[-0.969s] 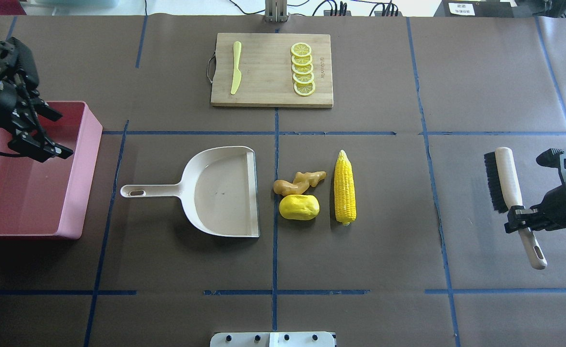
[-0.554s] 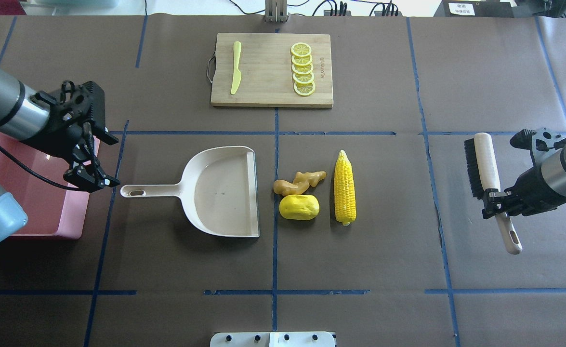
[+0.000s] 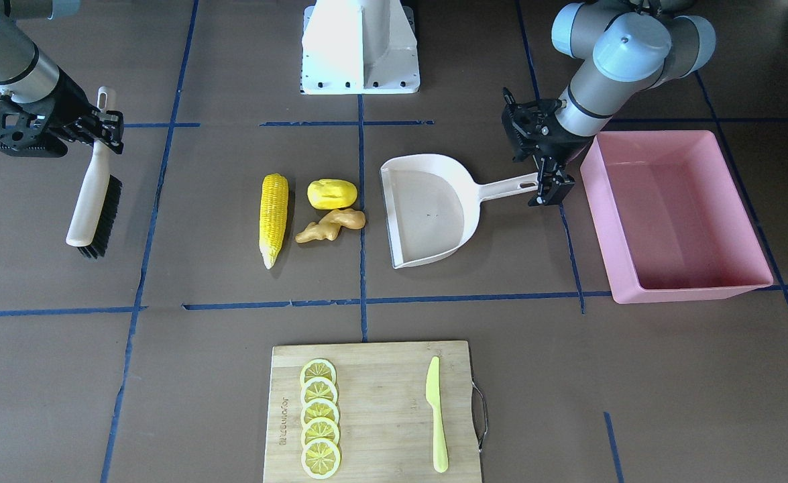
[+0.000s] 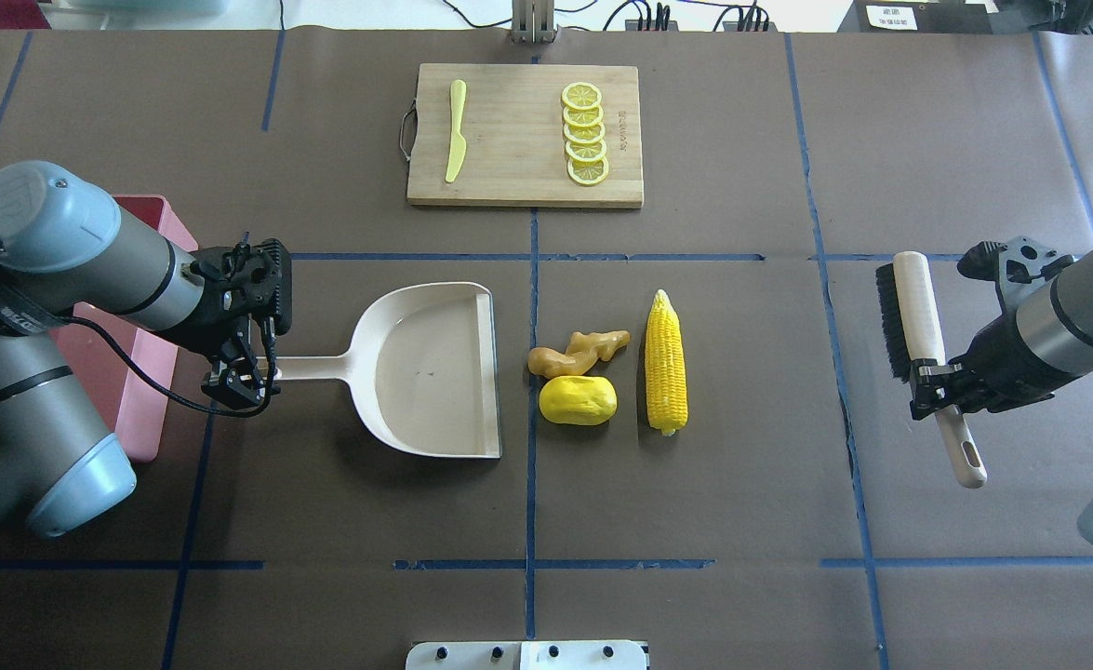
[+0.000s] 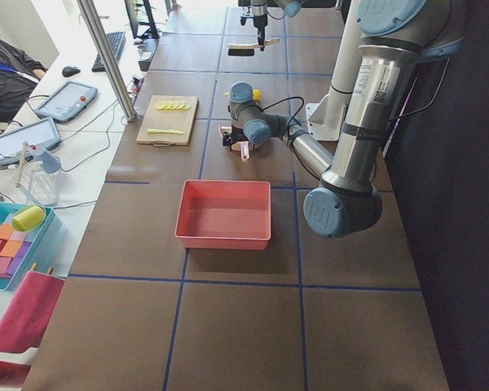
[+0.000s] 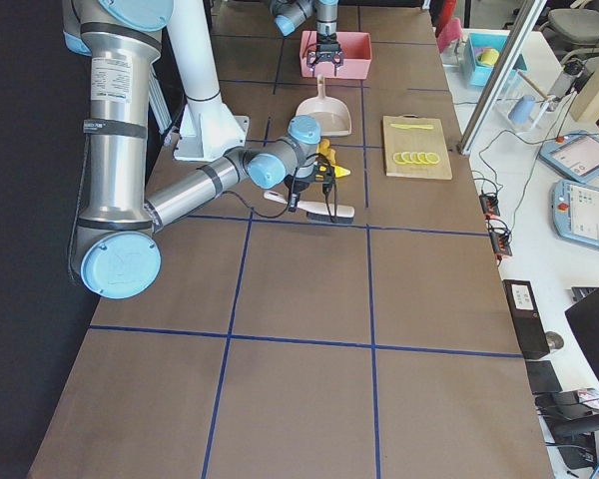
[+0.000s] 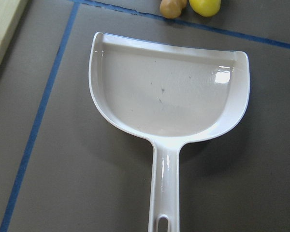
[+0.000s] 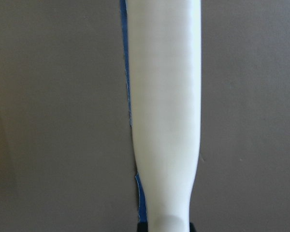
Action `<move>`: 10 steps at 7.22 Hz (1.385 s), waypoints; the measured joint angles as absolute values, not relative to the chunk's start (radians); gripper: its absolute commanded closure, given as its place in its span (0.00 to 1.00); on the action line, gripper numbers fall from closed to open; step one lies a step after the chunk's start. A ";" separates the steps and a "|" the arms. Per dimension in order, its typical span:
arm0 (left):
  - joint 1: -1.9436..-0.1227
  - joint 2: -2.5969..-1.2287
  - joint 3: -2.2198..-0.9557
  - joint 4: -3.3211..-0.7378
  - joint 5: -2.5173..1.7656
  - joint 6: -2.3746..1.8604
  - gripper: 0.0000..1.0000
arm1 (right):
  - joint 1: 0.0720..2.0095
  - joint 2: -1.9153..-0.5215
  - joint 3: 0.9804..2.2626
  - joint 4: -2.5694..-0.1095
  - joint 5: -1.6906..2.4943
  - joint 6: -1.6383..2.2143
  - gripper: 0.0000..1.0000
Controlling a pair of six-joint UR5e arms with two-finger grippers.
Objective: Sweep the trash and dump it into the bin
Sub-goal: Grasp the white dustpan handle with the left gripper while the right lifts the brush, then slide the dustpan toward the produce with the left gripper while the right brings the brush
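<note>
Nothing swept yet: right gripper (image 4: 932, 391) clamps brush (image 4: 913, 307), left gripper (image 4: 241, 381) spread over dustpan (image 4: 434, 372) handle, trash (image 4: 579, 400) on table, bin (image 3: 692, 290) empty.

Table cover (image 4: 741, 484): dark brown paper, gridded with blue tape lines (image 4: 532, 521). Plastic toy corn cob (image 4: 666, 363): bright yellow, kernel rows, paler tip. Potato-like toy lump (image 4: 578, 400): plain lemon yellow. Knobby toy ginger root (image 4: 576, 352): tan-ochre. Rectangular plastic tub (image 3: 692, 292): pink throughout. Flat plastic dustpan (image 4: 434, 372): cream, a few dark specks inside. Long-handled hand brush (image 4: 918, 316): cream handle, black bristles. Rectangular wooden cutting board (image 4: 518, 140): pale bamboo grain. Toy lemon slices (image 4: 585, 133): yellow rinds, paler segmented centres. Plastic toy knife (image 4: 456, 130): lime green. Left gripper (image 4: 241, 381) and right gripper (image 4: 939, 384): black. Arms (image 4: 127, 270): grey, pale blue caps.
</note>
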State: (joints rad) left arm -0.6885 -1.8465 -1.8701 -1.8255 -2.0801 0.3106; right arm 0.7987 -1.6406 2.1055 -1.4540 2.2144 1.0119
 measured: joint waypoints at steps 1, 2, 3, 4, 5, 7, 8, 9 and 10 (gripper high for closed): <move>-0.674 -1.862 -1.851 -1.825 -2.073 0.311 0.00 | 0.797 -1.636 2.106 -1.455 2.214 1.012 1.00; -0.659 -1.868 -1.840 -1.824 -2.071 0.310 0.00 | 0.795 -1.630 2.106 -1.456 2.213 1.012 1.00; -0.646 -1.872 -1.833 -1.822 -2.070 0.309 0.00 | 0.793 -1.626 2.106 -1.456 2.212 1.012 1.00; -0.635 -1.874 -1.829 -1.820 -2.070 0.307 0.01 | 0.790 -1.624 2.106 -1.456 2.211 1.012 1.00; -0.625 -1.877 -1.818 -1.819 -2.071 0.305 0.01 | 0.785 -1.621 2.106 -1.456 2.210 1.012 1.00; -0.612 -1.889 -1.789 -1.819 -2.072 0.302 0.36 | 0.774 -1.607 2.106 -1.466 2.209 1.013 1.00; -0.610 -1.892 -1.780 -1.819 -2.072 0.300 0.53 | 0.772 -1.598 2.106 -1.474 2.209 1.013 1.00; -0.610 -1.892 -1.776 -1.817 -2.071 0.299 0.71 | 0.772 -1.595 2.106 -1.477 2.209 1.014 1.00; -0.609 -1.891 -1.775 -1.813 -2.070 0.298 0.94 | 0.772 -1.593 2.106 -1.479 2.209 1.014 1.00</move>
